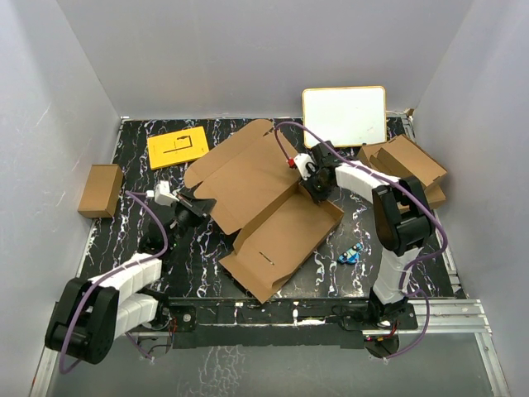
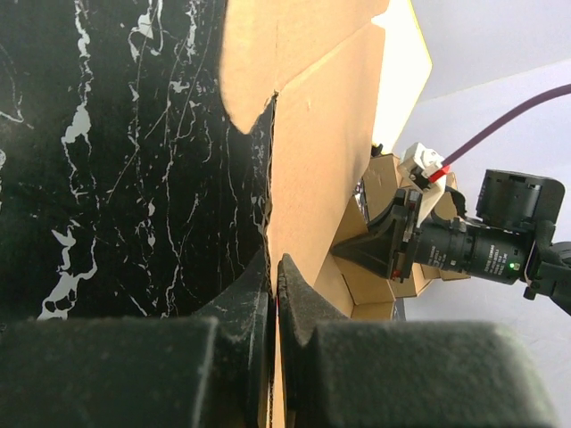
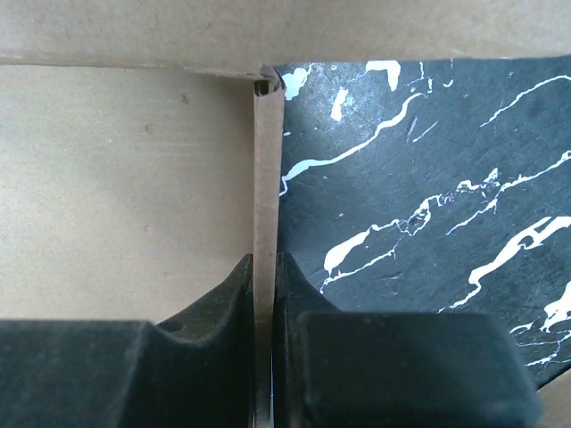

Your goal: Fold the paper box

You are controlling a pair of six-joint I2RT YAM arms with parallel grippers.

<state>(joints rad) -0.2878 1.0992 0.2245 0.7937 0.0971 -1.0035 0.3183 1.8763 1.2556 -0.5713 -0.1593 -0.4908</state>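
At the left edge of the paper box (image 1: 256, 178), which lies half opened in the middle of the table (image 1: 198, 273), the left gripper (image 1: 201, 203) is pinched tight on a thin flap. At the box's right side the right gripper (image 1: 318, 190) is clamped on an upright wall. The board looks light and stiff, likely bending only at its creases, so flap edges near a crease seem the best holds.

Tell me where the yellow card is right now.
Top view: the yellow card lies flat on the table's far left, just left of the paper box's rounded flap and farther back than the small brown box.
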